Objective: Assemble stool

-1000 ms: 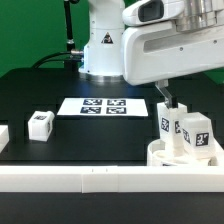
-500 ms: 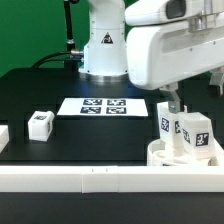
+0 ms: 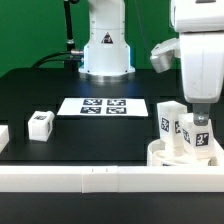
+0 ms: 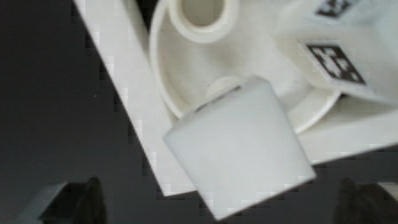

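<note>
The stool's round white seat (image 3: 160,153) lies at the front of the exterior view's right, against the front rail. Two tagged white legs stand upright on it, one (image 3: 168,118) behind and one (image 3: 193,136) in front. A third leg (image 3: 40,124) lies loose on the black table at the left. My gripper (image 3: 201,120) hangs just over the front leg. In the wrist view that leg's blank top (image 4: 240,145) shows between my dark fingers (image 4: 71,202), with gaps on both sides. The gripper (image 4: 228,205) is open and holds nothing. The seat (image 4: 178,75) shows an empty socket (image 4: 201,15).
The marker board (image 3: 103,105) lies flat mid-table in front of the robot base (image 3: 103,50). A long white rail (image 3: 90,180) runs along the front edge, and it also shows in the wrist view beside the seat (image 4: 116,60). A white block (image 3: 3,135) sits at the far left.
The gripper has turned while staying over the front leg on the seat. The jaws stayed wide. No part has moved.
</note>
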{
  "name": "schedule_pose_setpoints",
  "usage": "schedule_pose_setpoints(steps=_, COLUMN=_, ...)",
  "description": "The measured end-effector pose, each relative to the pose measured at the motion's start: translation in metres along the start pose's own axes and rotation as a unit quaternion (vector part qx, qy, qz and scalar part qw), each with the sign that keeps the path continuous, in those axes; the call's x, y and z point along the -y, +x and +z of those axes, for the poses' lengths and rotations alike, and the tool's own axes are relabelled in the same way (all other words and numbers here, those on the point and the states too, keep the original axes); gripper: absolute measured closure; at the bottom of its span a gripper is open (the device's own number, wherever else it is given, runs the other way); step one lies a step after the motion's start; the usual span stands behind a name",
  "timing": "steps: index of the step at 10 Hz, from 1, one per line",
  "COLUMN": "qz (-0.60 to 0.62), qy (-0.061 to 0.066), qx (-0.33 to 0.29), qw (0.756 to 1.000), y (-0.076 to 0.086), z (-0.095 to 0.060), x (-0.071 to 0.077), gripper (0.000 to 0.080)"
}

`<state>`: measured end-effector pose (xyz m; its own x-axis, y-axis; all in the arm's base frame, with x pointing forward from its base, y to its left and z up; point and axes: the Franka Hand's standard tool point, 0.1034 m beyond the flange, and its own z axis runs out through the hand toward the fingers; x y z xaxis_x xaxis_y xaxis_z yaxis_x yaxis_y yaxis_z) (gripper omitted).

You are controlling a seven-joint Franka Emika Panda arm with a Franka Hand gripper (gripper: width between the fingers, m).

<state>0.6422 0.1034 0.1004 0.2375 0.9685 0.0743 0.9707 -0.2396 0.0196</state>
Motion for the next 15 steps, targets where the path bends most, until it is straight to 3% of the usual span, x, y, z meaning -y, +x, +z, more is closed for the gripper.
schedule_pose_setpoints(steps=3, qz=-0.142, qy=0.007, qx=0.022, qw=0.990, y=-0.002, z=0.010, x=0.002, gripper=0.0151)
schedule_pose_setpoints(steps=7, qz=-0.151, qy=0.008, qx=0.028, qw=0.988, y=0.002, z=0.014, x=0.001, gripper=0.0151)
schedule_pose_setpoints(steps=8, qz=-0.149, qy=0.008, qx=0.028, qw=0.988, y=0.002, z=0.015, x=0.001, gripper=0.0279)
schedule_pose_setpoints(steps=9, qz=-0.149, qy=0.008, qx=0.028, qw=0.988, y=0.001, z=0.015, x=0.001, gripper=0.0279)
schedule_pose_setpoints(steps=10, qz=-0.148, qy=0.008, qx=0.029, qw=0.989, y=0.000, z=0.015, x=0.001, gripper=0.0418)
schedule_pose_setpoints(steps=11, qz=-0.148, qy=0.008, qx=0.029, qw=0.989, y=0.000, z=0.015, x=0.001, gripper=0.0465)
schedule_pose_setpoints(steps=14, qz=-0.111, qy=0.007, qx=0.029, qw=0.993, y=-0.001, z=0.015, x=0.001, gripper=0.0465)
schedule_pose_setpoints(steps=15, qz=-0.047, qy=0.006, qx=0.029, qw=0.998, y=-0.001, z=0.015, x=0.001, gripper=0.0465)
